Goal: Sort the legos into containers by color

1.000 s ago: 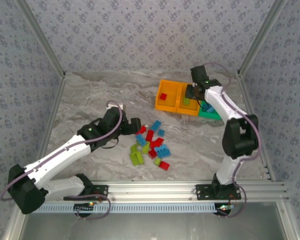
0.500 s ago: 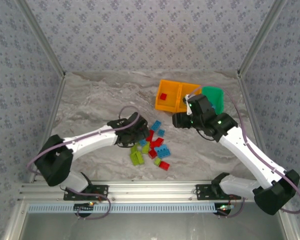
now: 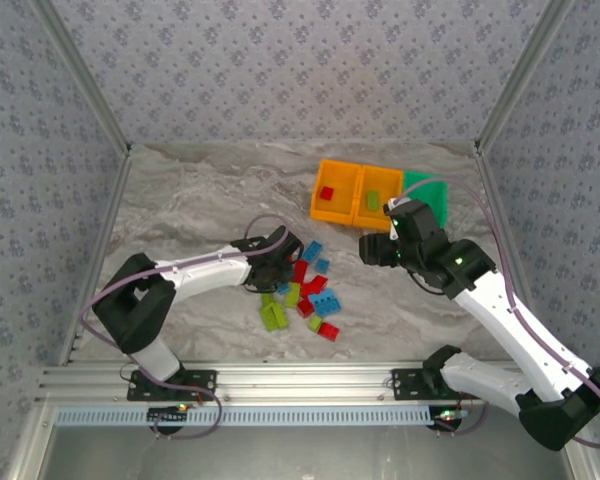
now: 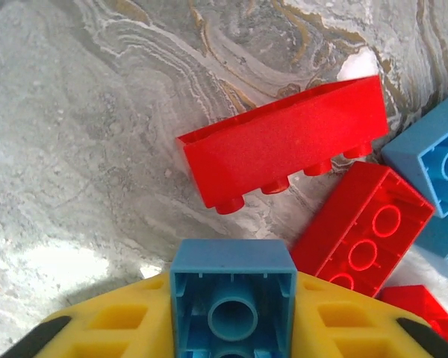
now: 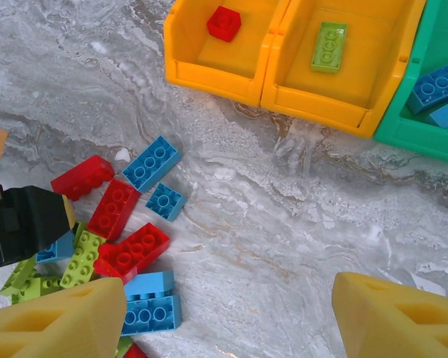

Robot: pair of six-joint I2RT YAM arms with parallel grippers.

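The legos (image 3: 302,290) lie in a loose red, blue and lime pile at mid-table. My left gripper (image 3: 278,265) is at the pile's left edge, shut on a small blue brick (image 4: 233,298) held between its yellow fingers (image 4: 112,332), hollow underside toward the camera. Just beyond it lie two red bricks (image 4: 284,142) (image 4: 362,227). My right gripper (image 3: 375,248) hangs open above bare table between the pile and the containers, holding nothing (image 5: 228,321). The containers stand in a row: an orange bin (image 5: 209,74) with a red brick (image 5: 224,22), an orange bin (image 5: 321,104) with a lime brick (image 5: 328,46), and a green bin (image 5: 418,138) with blue bricks (image 5: 437,86).
Patterned walls and metal frame posts (image 3: 90,110) close in the marble table (image 3: 180,200) on three sides. An aluminium rail (image 3: 310,380) runs along the near edge. The left arm's body (image 5: 22,224) lies low beside the pile.
My left gripper reached into the pile's left edge and closed on the blue brick. My right arm swung from over the bins up and back, its jaws opening wider.
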